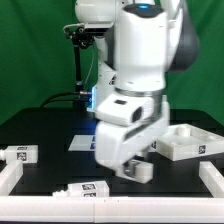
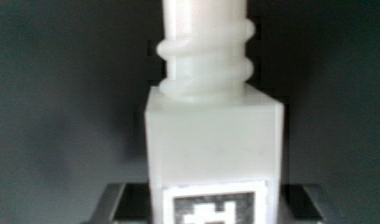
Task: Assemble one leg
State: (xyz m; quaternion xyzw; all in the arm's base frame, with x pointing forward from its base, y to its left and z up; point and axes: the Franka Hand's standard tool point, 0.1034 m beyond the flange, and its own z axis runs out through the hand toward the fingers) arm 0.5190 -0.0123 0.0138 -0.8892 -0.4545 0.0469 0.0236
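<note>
Your gripper (image 1: pixel 134 168) looks clamped on the leg (image 2: pixel 208 140) at its tag end, neck pointing away; hold it straight, line the neck over a tabletop (image 1: pixel 192 146) corner hole, then twist.

Here's the leg (image 2: pixel 212 140) filling the picture, a white square-sided block whose ridged, screw-like neck (image 2: pixel 206 50) points away from the end where the jaws sit. The dark jaws flank that tagged end, one on each side, tight against the block, with a black-and-white tag (image 2: pixel 219 207) facing us between them. Behind it all is a plain, dark, blurred backdrop.
</note>
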